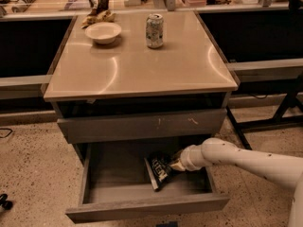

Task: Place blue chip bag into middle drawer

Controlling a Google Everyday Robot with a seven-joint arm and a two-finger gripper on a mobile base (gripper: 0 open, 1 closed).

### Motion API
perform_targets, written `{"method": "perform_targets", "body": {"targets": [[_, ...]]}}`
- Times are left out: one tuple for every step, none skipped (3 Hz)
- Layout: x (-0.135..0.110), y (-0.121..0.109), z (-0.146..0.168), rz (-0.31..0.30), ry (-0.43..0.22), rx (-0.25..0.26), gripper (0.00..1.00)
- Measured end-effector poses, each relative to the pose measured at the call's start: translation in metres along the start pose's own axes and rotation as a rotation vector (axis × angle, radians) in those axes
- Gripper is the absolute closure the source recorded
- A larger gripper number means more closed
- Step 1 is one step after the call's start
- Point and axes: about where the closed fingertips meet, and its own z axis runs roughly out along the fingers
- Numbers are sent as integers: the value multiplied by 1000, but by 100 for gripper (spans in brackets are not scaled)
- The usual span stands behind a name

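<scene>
The blue chip bag [159,170] is dark navy with white lettering and lies tilted inside the open middle drawer [147,208], right of centre on its floor. The drawer is pulled far out below the cabinet. My gripper [176,164] reaches in from the right on a white arm [236,157]. Its tip is at the bag's upper right edge and touches it. The bag's lower end rests on the drawer floor.
Above the open drawer is a grey drawer front with pale scratch marks [142,124], nearly closed. On the beige cabinet top [142,65] stand a silver-green soda can [154,30] and a white bowl [103,32]. Dark benches flank the cabinet. A black table leg [284,108] stands at right.
</scene>
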Motion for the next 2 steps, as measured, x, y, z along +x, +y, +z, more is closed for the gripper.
{"method": "perform_targets", "body": {"targets": [[0,0,0,0,0,0,11],[0,0,0,0,0,0,0]]}}
